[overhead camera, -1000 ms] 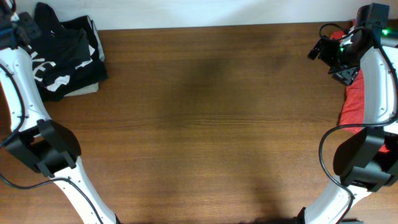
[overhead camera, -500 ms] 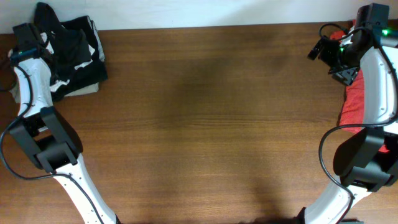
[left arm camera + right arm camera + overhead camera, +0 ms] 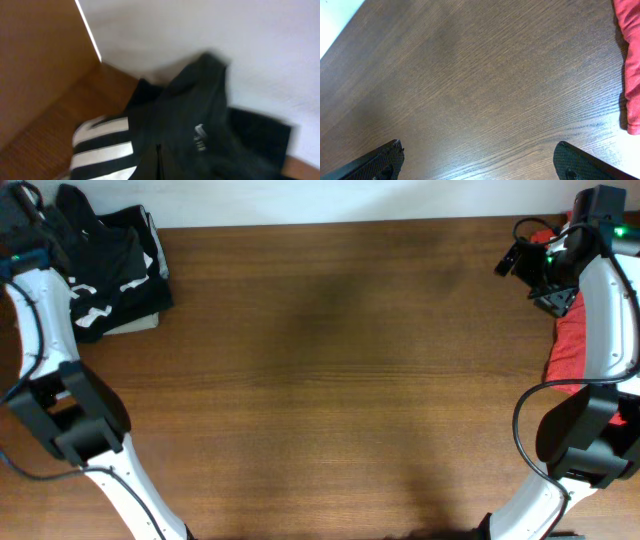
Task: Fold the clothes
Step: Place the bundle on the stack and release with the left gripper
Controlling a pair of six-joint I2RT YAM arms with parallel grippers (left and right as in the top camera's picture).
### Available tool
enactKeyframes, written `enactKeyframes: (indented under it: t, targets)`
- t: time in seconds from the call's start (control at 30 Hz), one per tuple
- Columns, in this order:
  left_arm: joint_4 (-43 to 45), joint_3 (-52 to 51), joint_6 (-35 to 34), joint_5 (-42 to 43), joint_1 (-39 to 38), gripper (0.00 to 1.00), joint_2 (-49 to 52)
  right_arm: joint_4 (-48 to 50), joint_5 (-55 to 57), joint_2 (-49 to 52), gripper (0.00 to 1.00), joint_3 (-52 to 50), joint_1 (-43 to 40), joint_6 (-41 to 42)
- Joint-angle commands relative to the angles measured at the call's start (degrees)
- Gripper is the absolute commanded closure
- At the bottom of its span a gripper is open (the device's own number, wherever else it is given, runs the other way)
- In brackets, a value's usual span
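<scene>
A black T-shirt with white block letters (image 3: 115, 275) lies folded in a pile at the table's far left corner. It covers the lower middle of the blurred left wrist view (image 3: 200, 125), white stripes at lower left. My left gripper (image 3: 22, 215) is at the pile's far left edge; its dark fingers (image 3: 159, 162) meet along a thin seam and look shut. A red-orange T-shirt (image 3: 570, 345) lies at the right edge, partly under my right arm, and shows in the right wrist view (image 3: 631, 60). My right gripper (image 3: 528, 268) is open and empty above bare wood (image 3: 480, 162).
The brown wooden table (image 3: 340, 380) spans the view, with a white wall past its far edge (image 3: 350, 198). A light cloth edge (image 3: 135, 326) sticks out under the black pile. Both arms come in from the near edge.
My left arm swung in over the black pile half a second ago and has moved back toward the far left corner. The pile looks the same. The right arm has not moved.
</scene>
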Motion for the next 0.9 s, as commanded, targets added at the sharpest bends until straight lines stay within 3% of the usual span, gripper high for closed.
enactKeyframes:
  t: [0.0, 0.17, 0.3, 0.4, 0.47, 0.53, 0.57, 0.63, 0.67, 0.77, 0.87]
  targets:
    - [5.29, -0.17, 4.81, -2.6, 1.97, 0.99, 9.88, -0.07, 0.57, -0.72, 0.01, 0.72, -0.17, -0.35]
    - [5.16, -0.17, 6.08, -2.56, 3.98, 0.99, 15.65, -0.09, 0.57, -0.72, 0.01, 0.72, -0.17, -0.35]
    - [2.91, -0.15, 6.08, -2.36, 2.86, 0.92, 8.74, -0.07, 0.57, -0.72, 0.01, 0.72, -0.17, -0.35]
    - [-1.27, -0.15, 6.05, -2.32, 0.79, 0.77, -0.31, -0.07, 0.57, -0.72, 0.01, 0.72, -0.17, -0.35]
    - [-6.47, -0.15, 5.68, -1.44, -1.16, 0.61, -8.2, -0.07, 0.57, -0.72, 0.01, 0.72, -0.17, -0.35]
    - [-9.22, -0.15, 5.68, 5.31, -2.69, 0.5, -12.98, -0.07, 0.57, -0.72, 0.01, 0.72, -0.17, -0.35]
    - [-10.97, -0.15, 5.68, 9.46, -3.58, 0.27, -15.15, -0.07, 0.57, -0.72, 0.01, 0.72, -0.17, -0.35]
    - [-15.41, -0.15, 5.66, 14.73, -5.51, 0.19, -17.38, -0.09, 0.57, -0.72, 0.01, 0.72, -0.17, -0.35]
    - [-18.14, -0.17, 5.64, 14.91, -6.4, 0.01, -17.4, -0.07, 0.57, -0.72, 0.01, 0.72, -0.17, -0.35]
    - [-31.01, -0.17, 5.64, 15.91, -8.94, 0.01, -17.4, 0.07, 0.59, -0.72, 0.01, 0.72, -0.17, -0.35]
    - [-42.95, -0.17, 5.66, 22.88, -11.5, 0.01, -17.4, -0.04, -2.34, -0.72, 0.01, 0.72, -0.15, 1.2]
